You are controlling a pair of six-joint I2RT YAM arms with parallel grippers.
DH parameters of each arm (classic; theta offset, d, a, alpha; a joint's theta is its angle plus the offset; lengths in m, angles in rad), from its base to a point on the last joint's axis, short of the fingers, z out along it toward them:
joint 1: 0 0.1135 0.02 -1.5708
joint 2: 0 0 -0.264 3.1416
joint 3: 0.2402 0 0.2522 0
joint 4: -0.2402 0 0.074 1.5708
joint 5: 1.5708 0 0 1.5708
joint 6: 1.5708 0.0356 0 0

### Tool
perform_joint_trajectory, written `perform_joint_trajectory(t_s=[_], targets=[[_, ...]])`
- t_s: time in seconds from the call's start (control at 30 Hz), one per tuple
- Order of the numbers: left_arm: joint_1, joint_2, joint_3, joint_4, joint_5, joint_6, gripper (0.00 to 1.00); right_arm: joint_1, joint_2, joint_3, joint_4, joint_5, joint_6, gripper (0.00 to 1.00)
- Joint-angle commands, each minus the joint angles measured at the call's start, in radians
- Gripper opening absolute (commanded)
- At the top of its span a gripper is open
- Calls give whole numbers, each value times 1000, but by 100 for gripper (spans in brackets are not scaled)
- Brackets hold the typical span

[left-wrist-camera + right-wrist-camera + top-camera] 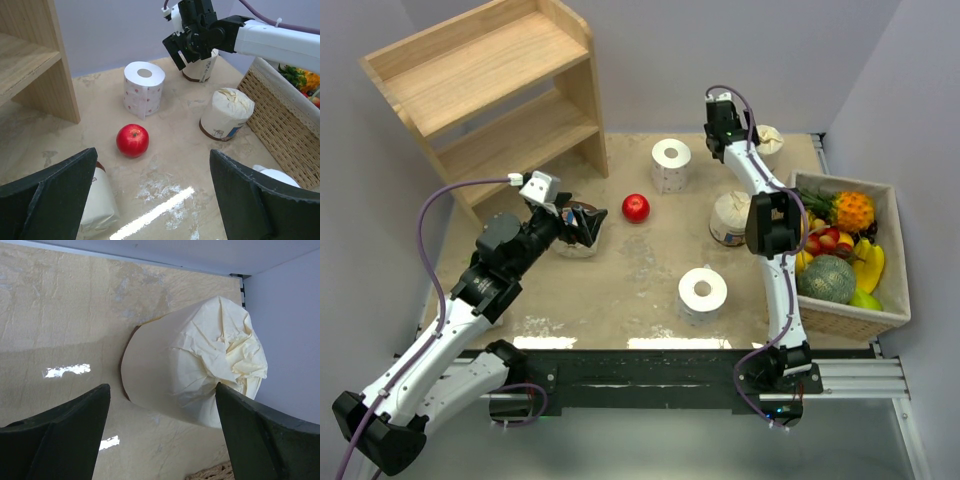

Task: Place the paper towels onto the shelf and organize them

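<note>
A beige table [640,262] was seen from above, with a light wooden shelf [490,90] stood at its far left corner, the tiers facing the arms. A wicker basket [880,312] of fruit was set along the right edge.

The left arm was stretched toward the middle of the table. The left gripper [152,165] was held wide apart and nothing was gripped between its fingers [55,197]; it hung over a wrapped roll [575,242] (only the roll's side was caught at the lower left of the wrist view), which lay on its side in front of the shelf.

The right arm was reached to the far right corner. The right gripper [161,390] was spread on either side of a second wrapped roll [767,138], which stood upright beside the back wall. A clear gap was seen at one finger [60,432]; whether the other touched the paper could not be told.

Every paper towel roll in view was on the table. A third wrapped roll [731,218] was placed just beside the basket. One bare white roll [671,163] was stood upright near the far edge, between the shelf and the right gripper. Another bare white roll [703,292] was stood nearer the arms, right of centre.

A red apple [636,208] was left between the left gripper and the far white roll.
</note>
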Motion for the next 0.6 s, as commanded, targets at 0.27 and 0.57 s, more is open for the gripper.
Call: perform_joint_trajectory(t_s=[0.27,0.57], targets=[[-2,1,43,49,17,-8,100,-44,18,80,55,32,-26,90],[-2,8,41,49,20,-8,100,-56,52,100,9,-28,-11,84]])
